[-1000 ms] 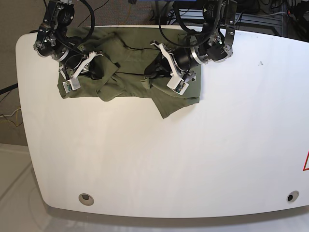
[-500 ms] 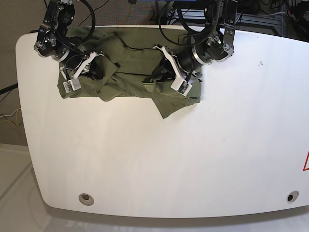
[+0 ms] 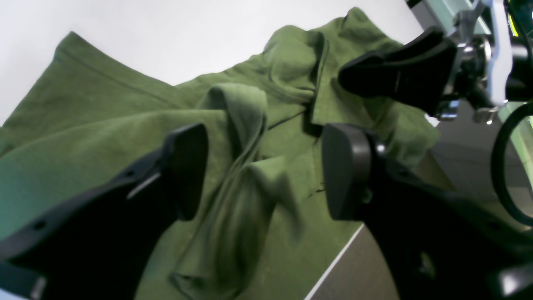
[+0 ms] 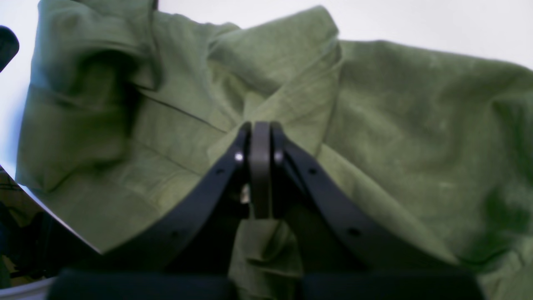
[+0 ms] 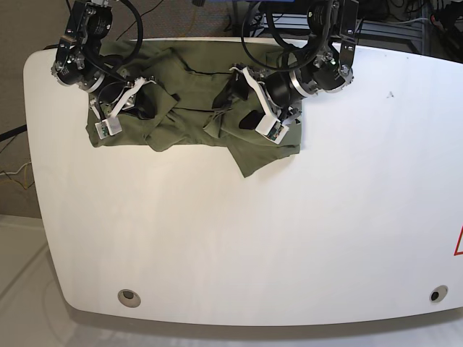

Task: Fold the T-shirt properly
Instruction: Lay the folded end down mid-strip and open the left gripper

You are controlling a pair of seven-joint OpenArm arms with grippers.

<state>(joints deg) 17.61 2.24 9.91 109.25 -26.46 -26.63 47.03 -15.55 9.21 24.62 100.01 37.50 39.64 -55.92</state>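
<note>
The olive-green T-shirt [image 5: 189,108] lies bunched along the far side of the white table [image 5: 253,238]. My left gripper [image 5: 246,101] stands open over the shirt's right part. In the left wrist view a loose, blurred ridge of the T-shirt [image 3: 245,196] rises between the spread pads [image 3: 187,171] of the left gripper [image 3: 266,171], touching neither. My right gripper [image 5: 108,126] sits at the shirt's left end. In the right wrist view the right gripper [image 4: 260,162] is shut on a fold of the T-shirt [image 4: 395,137], with cloth bunched behind the fingertips.
The table's far edge [image 3: 333,266] runs just past the shirt, with cables and arm mounts [image 5: 325,22] behind it. Two round holes [image 5: 129,296] sit near the front edge. A red mark [image 5: 458,242] shows at the right rim. The right arm's fingers [image 3: 395,75] appear in the left wrist view.
My left gripper has gone from shut to wide open and let go of the fold it held, shifting slightly toward the far edge. The right gripper has stayed in place, shut.
</note>
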